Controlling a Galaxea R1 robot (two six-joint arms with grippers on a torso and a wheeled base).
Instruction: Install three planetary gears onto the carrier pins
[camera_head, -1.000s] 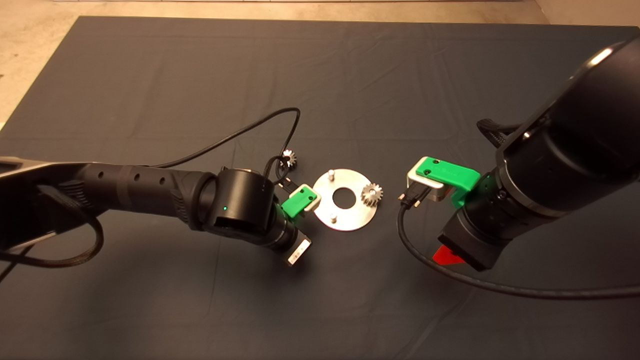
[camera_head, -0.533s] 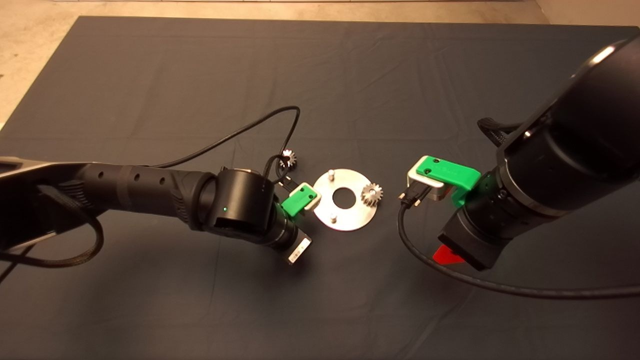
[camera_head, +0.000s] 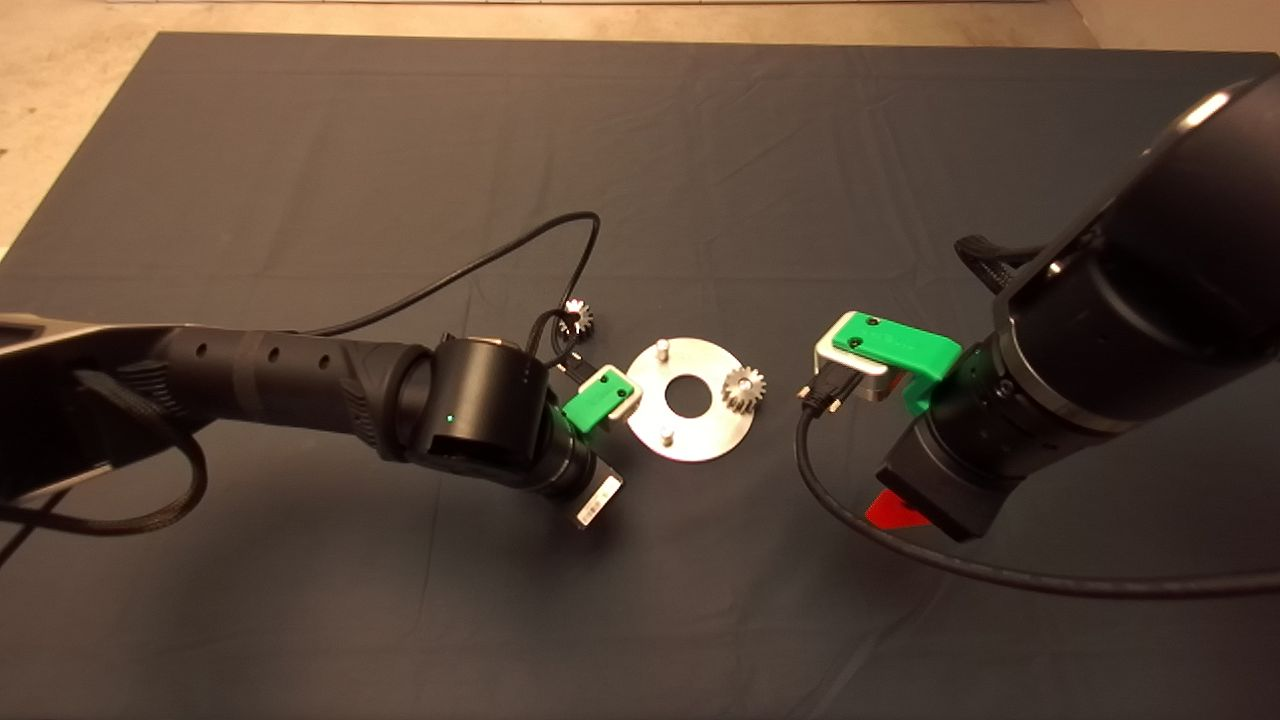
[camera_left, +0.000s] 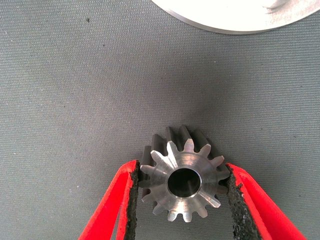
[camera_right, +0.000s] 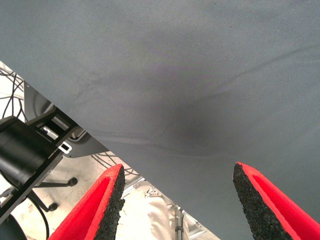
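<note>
Gear (camera_left: 182, 181) between left pincer (camera_left: 182, 192) pads, hidden from head view; right pincer (camera_right: 177, 200) wide.

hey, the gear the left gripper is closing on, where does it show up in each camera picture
Head view: not visible; the left arm's wrist hides it, left of the silver disc.
Left wrist view: the gear sits between the left gripper pads, on the mat.
Right wrist view: not in it; only mat and floor beyond.
Shared landmark: the silver disc, whose edge shows in the left wrist view.
</note>
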